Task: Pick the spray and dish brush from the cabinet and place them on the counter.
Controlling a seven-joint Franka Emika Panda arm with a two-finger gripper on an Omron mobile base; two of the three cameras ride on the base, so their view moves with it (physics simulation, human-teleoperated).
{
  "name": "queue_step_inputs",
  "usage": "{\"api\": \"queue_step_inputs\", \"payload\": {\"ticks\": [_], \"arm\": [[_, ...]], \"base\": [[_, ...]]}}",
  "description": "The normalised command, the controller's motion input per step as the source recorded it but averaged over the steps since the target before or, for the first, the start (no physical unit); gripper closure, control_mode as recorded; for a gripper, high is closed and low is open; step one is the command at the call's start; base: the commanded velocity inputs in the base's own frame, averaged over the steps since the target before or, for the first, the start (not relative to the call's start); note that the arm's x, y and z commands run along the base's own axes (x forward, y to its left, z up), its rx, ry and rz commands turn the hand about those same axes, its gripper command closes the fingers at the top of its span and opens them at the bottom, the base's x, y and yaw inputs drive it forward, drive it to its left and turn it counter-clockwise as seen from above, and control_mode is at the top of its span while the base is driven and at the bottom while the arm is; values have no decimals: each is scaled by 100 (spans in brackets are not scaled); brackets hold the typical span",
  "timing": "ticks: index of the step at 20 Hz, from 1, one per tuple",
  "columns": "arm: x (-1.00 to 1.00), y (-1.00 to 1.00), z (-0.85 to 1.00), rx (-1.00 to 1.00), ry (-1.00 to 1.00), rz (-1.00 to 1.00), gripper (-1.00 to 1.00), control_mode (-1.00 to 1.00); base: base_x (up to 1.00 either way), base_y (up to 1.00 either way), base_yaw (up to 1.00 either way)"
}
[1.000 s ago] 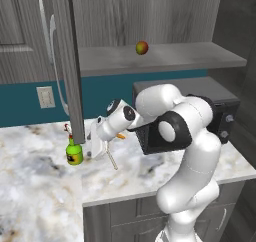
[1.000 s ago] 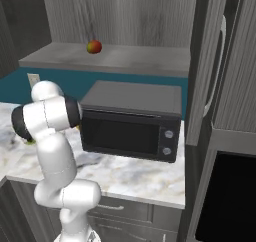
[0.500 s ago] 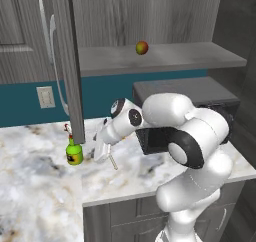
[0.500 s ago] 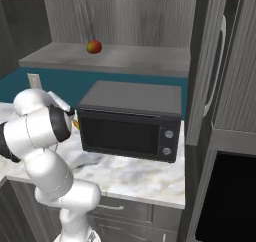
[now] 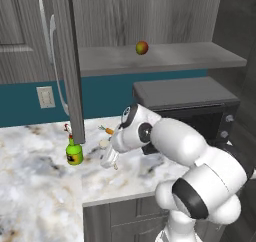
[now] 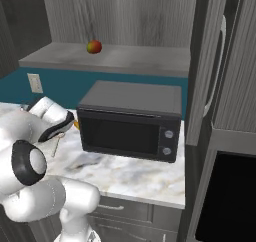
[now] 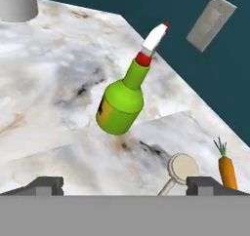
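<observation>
The white arm bends forward and down to its left, its tool [image 5: 109, 161] hanging low over the marble desk [image 5: 35, 196] with jaws spread wide and holding nothing. The green spray bottle [image 7: 122, 101] stands on the desk near the open cabinet door [image 5: 67, 61]. The dish brush [image 7: 181, 167] lies on the desk just beside a carrot [image 7: 227, 170], close to 1 fingertip.

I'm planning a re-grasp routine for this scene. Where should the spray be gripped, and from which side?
Probably the wide green body of the spray, approached level from the arm's side with the open end effector. It stands upright on the counter; the neck and nozzle look too narrow.
</observation>
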Motion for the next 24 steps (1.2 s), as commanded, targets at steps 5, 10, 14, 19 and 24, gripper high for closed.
{"api": "queue_step_inputs", "payload": {"ticks": [5,10,14,19,24], "arm": [[-7,-41,39,-1,9,-26,-100,-100],[0,-40,59,0,20,-26,-100,-100],[-3,-15,82,4,21,-16,-100,-100],[-33,3,86,2,13,-5,-100,-100],[-46,16,73,0,13,0,-100,-100]], "base": [[0,0,0],[0,0,0],[0,0,0],[0,0,0],[0,0,0]]}}
